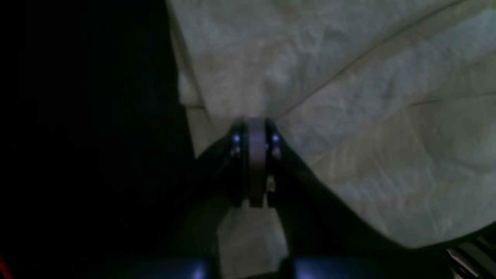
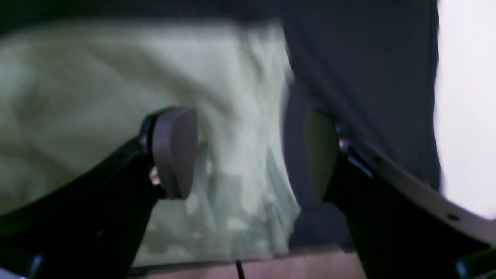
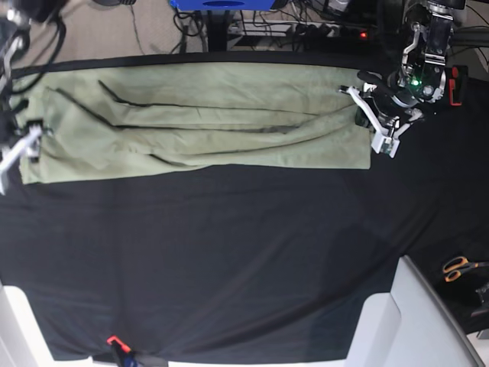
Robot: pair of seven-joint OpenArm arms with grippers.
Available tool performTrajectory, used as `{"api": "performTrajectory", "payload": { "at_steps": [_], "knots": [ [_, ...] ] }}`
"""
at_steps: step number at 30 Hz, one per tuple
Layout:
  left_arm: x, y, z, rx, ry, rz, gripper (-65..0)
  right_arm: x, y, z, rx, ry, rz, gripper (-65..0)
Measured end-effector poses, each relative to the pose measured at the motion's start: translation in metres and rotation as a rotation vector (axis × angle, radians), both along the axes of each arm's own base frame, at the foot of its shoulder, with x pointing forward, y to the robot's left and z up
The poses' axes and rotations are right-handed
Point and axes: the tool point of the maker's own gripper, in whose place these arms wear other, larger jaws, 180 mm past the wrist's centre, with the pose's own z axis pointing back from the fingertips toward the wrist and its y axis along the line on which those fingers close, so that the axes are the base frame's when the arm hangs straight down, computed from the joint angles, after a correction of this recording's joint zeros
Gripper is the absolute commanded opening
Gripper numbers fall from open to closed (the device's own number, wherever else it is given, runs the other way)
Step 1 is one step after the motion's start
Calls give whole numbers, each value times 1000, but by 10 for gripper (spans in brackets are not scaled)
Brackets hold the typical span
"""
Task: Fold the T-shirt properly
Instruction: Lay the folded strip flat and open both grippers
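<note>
The pale sage-green T-shirt [image 3: 199,126] lies folded into a long band across the far part of the black table cloth [image 3: 229,252]. My left gripper [image 3: 365,116] is at the band's right end. In the left wrist view it [image 1: 255,126] is shut, with the T-shirt [image 1: 348,77] puckering at its tips. My right gripper [image 3: 21,145] is at the band's left end. In the blurred right wrist view it [image 2: 248,155] is open, one pad [image 2: 174,151] over the T-shirt [image 2: 97,97] and the other over black cloth, holding nothing.
Orange-handled scissors [image 3: 458,267] lie at the right edge. White bins stand at the front right [image 3: 397,321] and front left [image 3: 15,321]. A small red clip [image 3: 113,341] sits at the front edge. Cables and a blue stand [image 3: 221,4] are behind the table.
</note>
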Motion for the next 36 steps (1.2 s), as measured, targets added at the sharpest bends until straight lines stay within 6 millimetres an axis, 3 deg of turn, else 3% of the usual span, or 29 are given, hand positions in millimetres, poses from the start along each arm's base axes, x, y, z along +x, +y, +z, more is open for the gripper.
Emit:
{"api": "performTrajectory", "payload": {
  "at_steps": [2, 4, 5, 8, 12, 17, 22, 29, 36],
  "knots": [
    [0, 2, 0, 3, 1, 0, -650, 9, 4, -20, 62, 29, 27, -426],
    [0, 2, 0, 3, 1, 2, -650, 15, -2, -39, 107, 78, 8, -606],
    [0, 1, 0, 2, 0, 2, -650, 17, -6, -47, 129, 97, -2, -650],
    [0, 2, 0, 3, 1, 3, -650, 21, -15, -62, 167, 122, -26, -623],
    [0, 1, 0, 2, 0, 5, -650, 30, -10, -74, 227, 112, -33, -638],
    [0, 1, 0, 2, 0, 5, -650, 31, -10, -74, 221, 120, -16, -636],
    [0, 1, 0, 2, 0, 6, -650, 51, 5, -88, 310, 94, 5, -636],
    [-1, 3, -1, 3, 4, 9, -650, 65, -25, -95, 343, 18, -111, -636],
    [0, 3, -1, 3, 2, 9, -650, 80, -41, -81, 299, -107, -155, -635]
  ]
}}
